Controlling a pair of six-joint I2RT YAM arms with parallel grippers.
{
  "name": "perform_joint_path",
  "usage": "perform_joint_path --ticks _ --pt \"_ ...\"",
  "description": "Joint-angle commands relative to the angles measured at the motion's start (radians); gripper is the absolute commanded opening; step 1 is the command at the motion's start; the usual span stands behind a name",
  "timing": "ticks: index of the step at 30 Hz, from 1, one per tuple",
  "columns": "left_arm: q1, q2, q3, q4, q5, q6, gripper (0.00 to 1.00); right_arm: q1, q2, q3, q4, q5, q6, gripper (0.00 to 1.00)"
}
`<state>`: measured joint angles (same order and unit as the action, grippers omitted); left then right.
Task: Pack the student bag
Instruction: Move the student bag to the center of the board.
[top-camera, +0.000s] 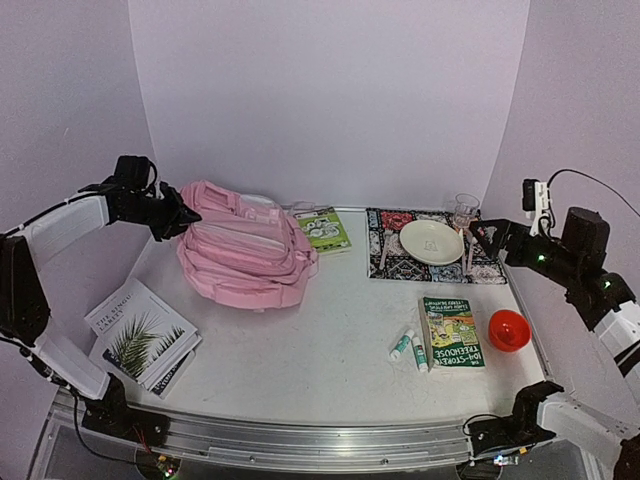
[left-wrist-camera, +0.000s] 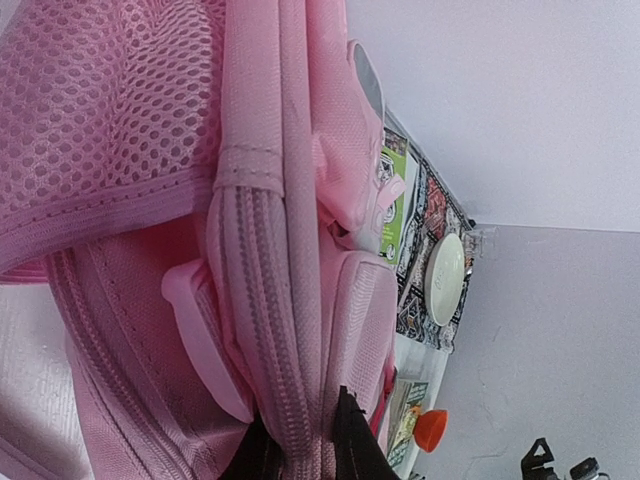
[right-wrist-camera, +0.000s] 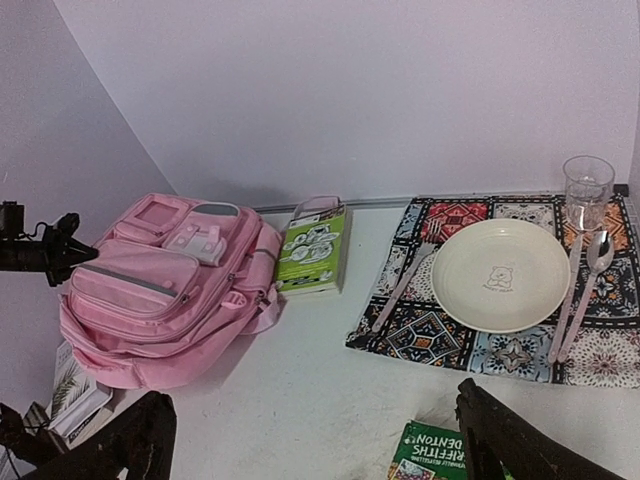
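Pink student bag (top-camera: 245, 255) is pinched at a seam by left jaws; right jaws stand apart.

The left gripper (left-wrist-camera: 304, 440) seemed to pinch a zipped seam of the student bag (left-wrist-camera: 150, 200); beyond the bag lay a plate (left-wrist-camera: 446, 278).

Patterned placemat (top-camera: 410, 270) at table's (top-camera: 330, 320) 1 o'clock. Cream plate (top-camera: 431, 241) on it, clear glass (top-camera: 466, 208) at plate's 1 o'clock. Green booklet (top-camera: 323, 229) at 12. Treehouse book (top-camera: 452, 332) and red bowl (top-camera: 508, 330) at 4, two glue sticks (top-camera: 402, 346) beside book. Palm-cover book (top-camera: 140, 335) at 8.
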<state>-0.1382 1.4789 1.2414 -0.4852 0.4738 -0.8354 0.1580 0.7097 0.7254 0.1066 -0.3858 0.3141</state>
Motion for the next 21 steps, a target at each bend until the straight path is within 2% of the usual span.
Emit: perform_joint_path --ticks 1,14,17,21 --pt "-0.088 -0.188 -0.086 0.291 -0.09 -0.211 0.0 0.051 0.02 0.032 0.073 -0.042 0.022 0.98" --pt "-0.387 -0.445 -0.372 0.432 -0.52 -0.483 0.0 0.405 0.193 0.033 0.166 0.128 0.059 0.98" --pt "-0.476 -0.454 -0.435 0.518 -0.622 -0.526 0.0 0.473 0.265 0.032 0.208 0.162 0.118 0.98" --pt "-0.604 -0.449 -0.503 0.622 -0.76 -0.578 0.0 0.528 0.356 -0.001 0.309 0.167 0.285 0.98"
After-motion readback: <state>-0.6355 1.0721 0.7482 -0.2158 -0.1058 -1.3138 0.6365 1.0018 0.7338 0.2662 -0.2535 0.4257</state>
